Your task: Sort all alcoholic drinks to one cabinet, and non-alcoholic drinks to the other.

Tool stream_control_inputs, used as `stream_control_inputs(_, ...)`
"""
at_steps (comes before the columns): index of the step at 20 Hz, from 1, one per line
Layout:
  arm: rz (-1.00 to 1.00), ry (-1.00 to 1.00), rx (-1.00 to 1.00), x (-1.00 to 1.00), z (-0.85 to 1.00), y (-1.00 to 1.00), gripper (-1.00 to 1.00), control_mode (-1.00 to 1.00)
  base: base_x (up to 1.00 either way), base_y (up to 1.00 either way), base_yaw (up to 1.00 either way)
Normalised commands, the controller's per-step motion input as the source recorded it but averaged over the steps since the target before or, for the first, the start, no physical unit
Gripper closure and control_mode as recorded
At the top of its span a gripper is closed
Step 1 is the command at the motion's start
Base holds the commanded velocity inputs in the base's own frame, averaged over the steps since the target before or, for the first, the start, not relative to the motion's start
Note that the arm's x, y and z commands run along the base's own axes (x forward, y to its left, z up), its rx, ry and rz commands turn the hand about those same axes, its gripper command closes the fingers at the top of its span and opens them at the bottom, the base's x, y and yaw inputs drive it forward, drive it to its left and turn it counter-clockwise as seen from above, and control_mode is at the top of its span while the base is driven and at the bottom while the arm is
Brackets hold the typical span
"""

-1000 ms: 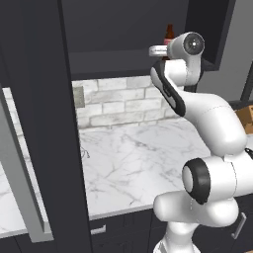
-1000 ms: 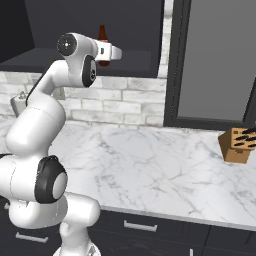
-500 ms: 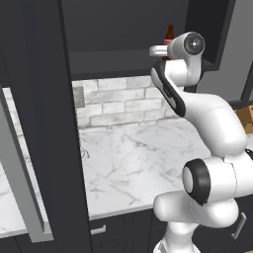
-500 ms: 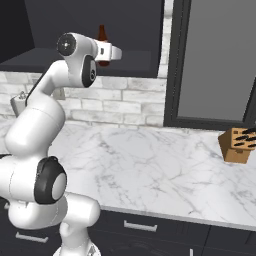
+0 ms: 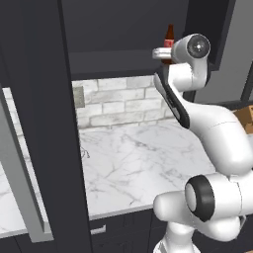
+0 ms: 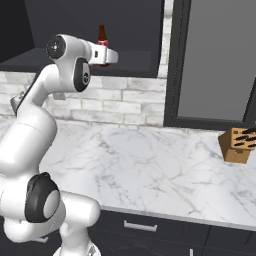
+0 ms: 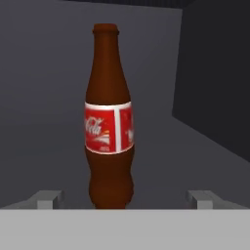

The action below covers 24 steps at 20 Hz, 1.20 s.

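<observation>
A small dark brown bottle [image 7: 108,122] with a red label stands upright on the dark shelf [image 7: 166,166] of the open upper cabinet [image 5: 118,34]. My gripper [image 7: 125,199] is open, with one fingertip [image 7: 49,197] on each side of the bottle's base and clear of it. From the base cameras the bottle [image 5: 169,34] [image 6: 102,35] rises just behind the hand, and the gripper [image 5: 163,53] [image 6: 104,56] reaches in at shelf height.
Below the cabinet lies a white marble counter [image 5: 128,163] [image 6: 150,170] backed by pale brick. A wooden knife block [image 6: 236,145] sits at its right end. A dark open cabinet door [image 5: 64,123] stands at the left, and a tall grey panel [image 6: 215,60] at the right.
The fingers have spread wider apart around the bottle. The arm has shifted a little, and the bottle stays where it was.
</observation>
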Motion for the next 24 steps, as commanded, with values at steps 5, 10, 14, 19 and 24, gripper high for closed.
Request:
stream_control_inputs(5, 0.0, -0.02, 0.0, -0.52, 0.0, 0.0, -1.0, -1.0, 0.0, 0.0, 0.0)
stream_control_inputs(10, 0.0, -0.03, 0.0, -0.65, 0.0, 0.0, -1.0, -1.0, 0.0, 0.0, 0.0)
stream_control_inputs(14, 0.0, -0.02, 0.0, -0.72, 0.01, 0.0, -1.0, -1.0, 0.0, 0.0, 0.0)
stream_control_inputs(19, 0.0, -0.02, 0.01, -0.7, 0.05, 0.0, -1.0, -1.0, 0.0, 0.0, 0.0)
stream_control_inputs(24, 0.01, -0.01, 0.02, -0.66, 0.09, 0.0, -1.0, -1.0, 0.0, 0.0, 0.0)
